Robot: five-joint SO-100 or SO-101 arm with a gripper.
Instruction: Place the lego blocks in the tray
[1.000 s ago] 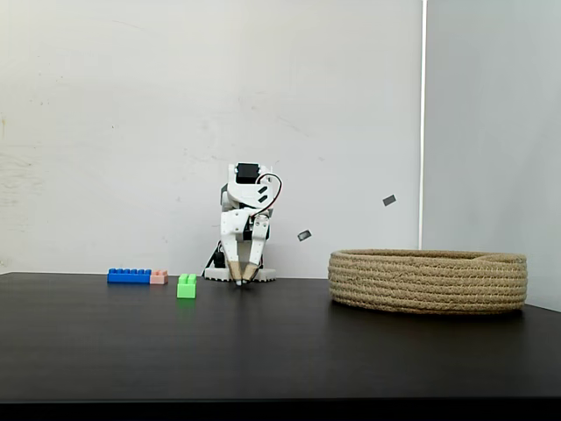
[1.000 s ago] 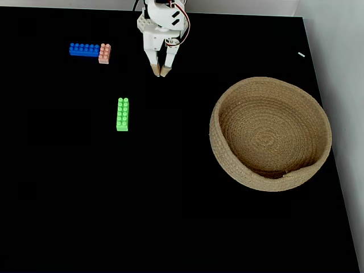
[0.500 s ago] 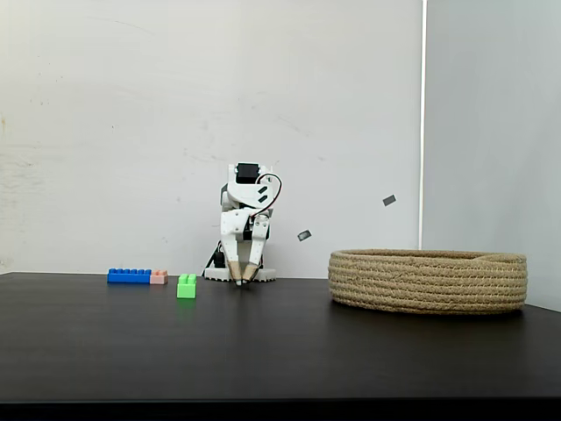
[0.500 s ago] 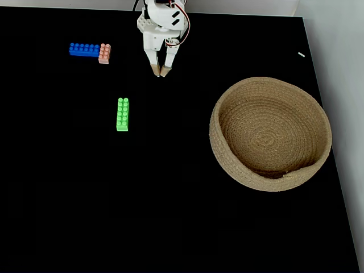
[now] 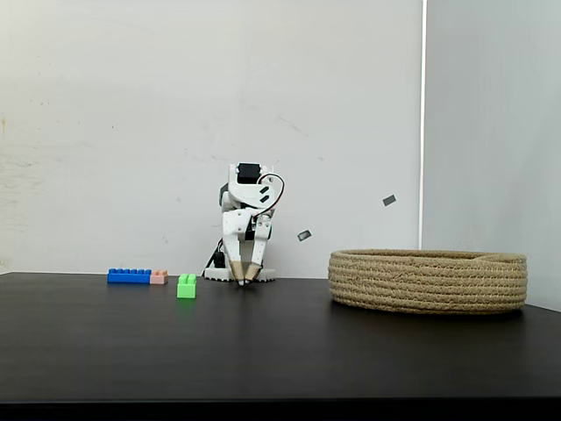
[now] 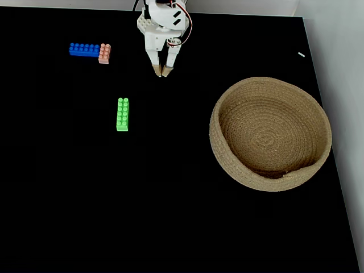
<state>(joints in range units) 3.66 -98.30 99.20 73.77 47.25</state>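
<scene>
Comparing with the frame half a second back, the gripper [image 6: 161, 73] has shifted very slightly; bricks and basket are unmoved. Its fingers [image 5: 237, 279] point down at the black tabletop [image 6: 170, 199], closed and empty. The fixed view from above shows the green brick [image 6: 122, 114] as long, well apart from the blue brick [image 6: 84, 49], which touches the pink brick [image 6: 104, 53]. The low fixed view shows the green brick end-on. The tray [image 6: 227, 148] sits empty at right.
</scene>
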